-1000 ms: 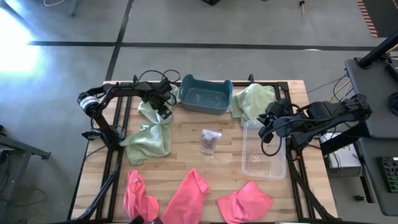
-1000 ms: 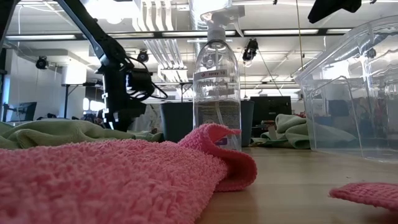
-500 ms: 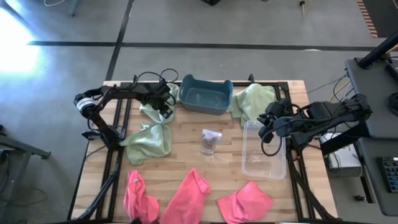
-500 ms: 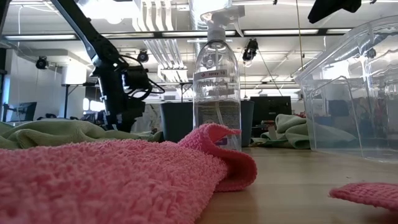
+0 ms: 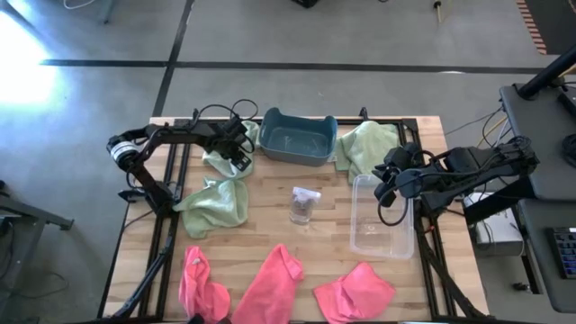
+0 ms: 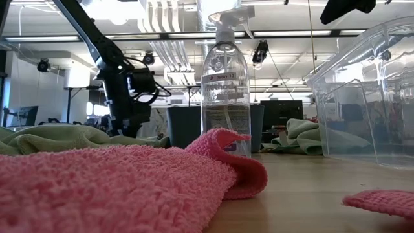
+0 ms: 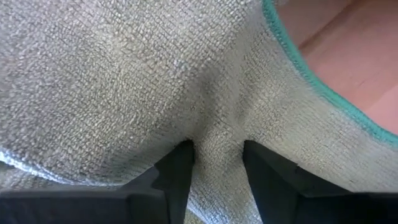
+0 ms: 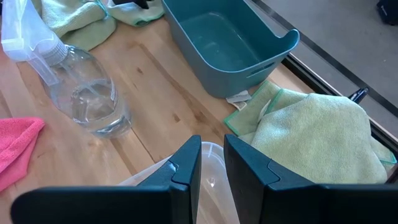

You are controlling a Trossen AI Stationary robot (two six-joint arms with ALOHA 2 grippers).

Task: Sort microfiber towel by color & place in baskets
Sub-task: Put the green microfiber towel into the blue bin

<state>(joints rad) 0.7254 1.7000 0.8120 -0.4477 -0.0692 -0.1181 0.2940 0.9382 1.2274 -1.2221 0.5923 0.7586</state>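
Note:
My left gripper is down on a light green towel at the far left, just left of the dark teal tub, and closing on it, still part open. A second green towel lies nearer on the table. A third green towel lies right of the teal tub. Three pink towels lie along the near edge. My right gripper hangs slightly open and empty above the far end of the clear tub. My left gripper is closing around a raised fold of the green towel, not yet pinching it, well in from the teal-stitched hem. The fingers come from above, pointing down. The towel lies on the table around the fold.
A clear spray bottle stands mid-table between the two tubs. In the low view it rises behind a pink towel. Bare wood shows between the bottle and the near pink towels.
My left gripper has shifted a little toward the table's left edge over the green towel, then kept still.

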